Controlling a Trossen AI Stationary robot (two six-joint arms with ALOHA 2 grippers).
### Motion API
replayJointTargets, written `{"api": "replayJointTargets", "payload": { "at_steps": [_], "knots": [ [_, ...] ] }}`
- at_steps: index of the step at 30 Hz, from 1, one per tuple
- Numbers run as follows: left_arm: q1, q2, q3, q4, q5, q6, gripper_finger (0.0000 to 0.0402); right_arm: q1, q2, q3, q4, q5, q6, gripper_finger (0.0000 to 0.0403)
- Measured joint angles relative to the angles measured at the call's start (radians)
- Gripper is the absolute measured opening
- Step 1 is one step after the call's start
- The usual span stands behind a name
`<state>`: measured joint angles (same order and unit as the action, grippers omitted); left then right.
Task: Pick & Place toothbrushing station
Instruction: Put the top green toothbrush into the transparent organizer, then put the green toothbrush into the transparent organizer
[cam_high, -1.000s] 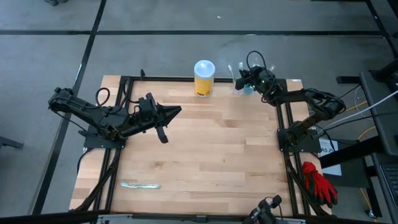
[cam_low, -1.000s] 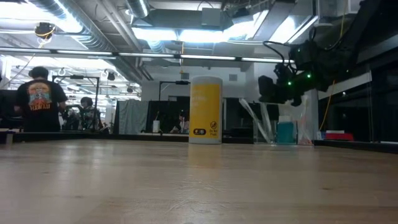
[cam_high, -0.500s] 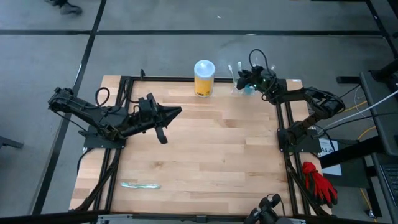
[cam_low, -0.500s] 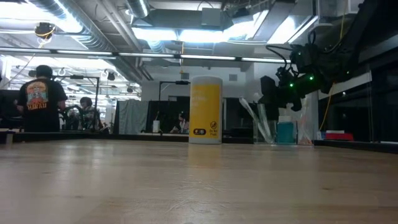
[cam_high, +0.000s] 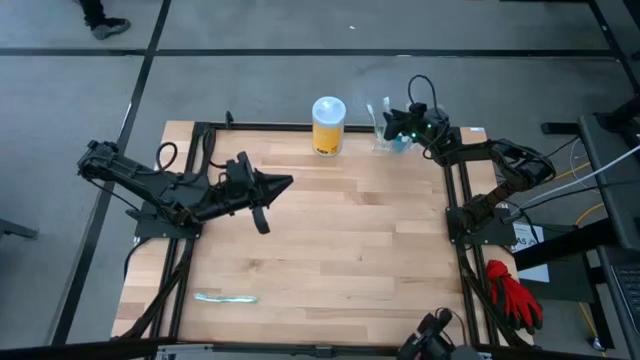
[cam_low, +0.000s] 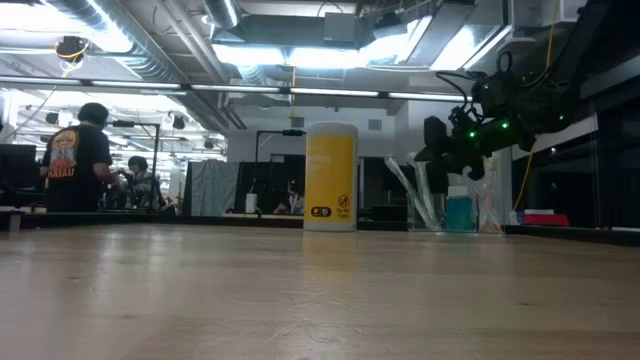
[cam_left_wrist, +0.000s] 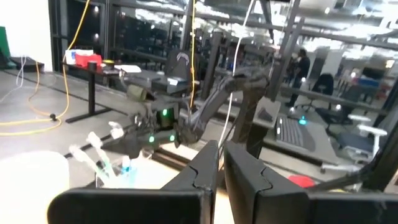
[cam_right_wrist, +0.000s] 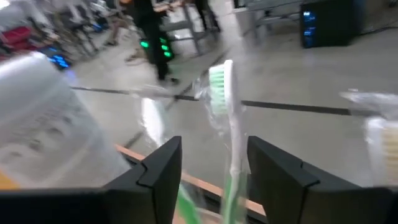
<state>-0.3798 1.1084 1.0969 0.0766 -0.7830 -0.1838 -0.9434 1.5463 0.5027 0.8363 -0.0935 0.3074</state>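
The toothbrushing station (cam_high: 386, 133) is sitting at the far edge of the wooden table (cam_high: 330, 250), roughly at one o'clock from the table's middle, just beside the right rear corner. It is a low, clear holder with wrapped toothbrushes (cam_low: 412, 190) leaning out of it and something teal (cam_low: 459, 212) standing inside. The yellow canister (cam_high: 328, 126) with its white lid is standing near it, at nine o'clock from the holder and apart from it.

The right gripper (cam_high: 399, 124) is hovering right over the station, at about three o'clock of the brushes. Its jaws are standing spread, and in the right wrist view a green-bristled toothbrush (cam_right_wrist: 225, 118) in clear wrap is rising in the gap between the two dark fingers (cam_right_wrist: 155, 171) without either finger pressing on it (nothing is being pinched). In the low view the same gripper (cam_low: 446, 150) is hanging above the holder's rim.

The left gripper (cam_high: 284, 181) is waiting over the table at about ten o'clock from its middle, well apart from the station, fingers (cam_left_wrist: 205, 171) pressed together on nothing.

A small silvery packet (cam_high: 225, 297) is lying near the front left, at seven o'clock. People (cam_low: 75, 165) are standing in the room beyond the table.
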Motion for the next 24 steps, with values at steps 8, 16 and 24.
{"api": "replayJointTargets", "payload": {
  "at_steps": [8, 16, 24],
  "knots": [
    [0.000, 0.000, 0.000, -0.045, -0.001, -0.031, 0.0019, -0.020, -0.001, 0.000, 0.032, -0.160, 0.078, 0.0187],
    [0.000, 0.000, 0.000, -0.062, -0.003, -0.032, 0.0019, -0.023, -0.010, 0.001, 0.029, -0.261, 0.101, 0.0187],
    [0.000, 0.000, 0.000, -0.083, -0.009, -0.039, 0.0019, -0.041, -0.044, 0.001, -0.007, -0.382, 0.154, 0.0187]
  ]
}}
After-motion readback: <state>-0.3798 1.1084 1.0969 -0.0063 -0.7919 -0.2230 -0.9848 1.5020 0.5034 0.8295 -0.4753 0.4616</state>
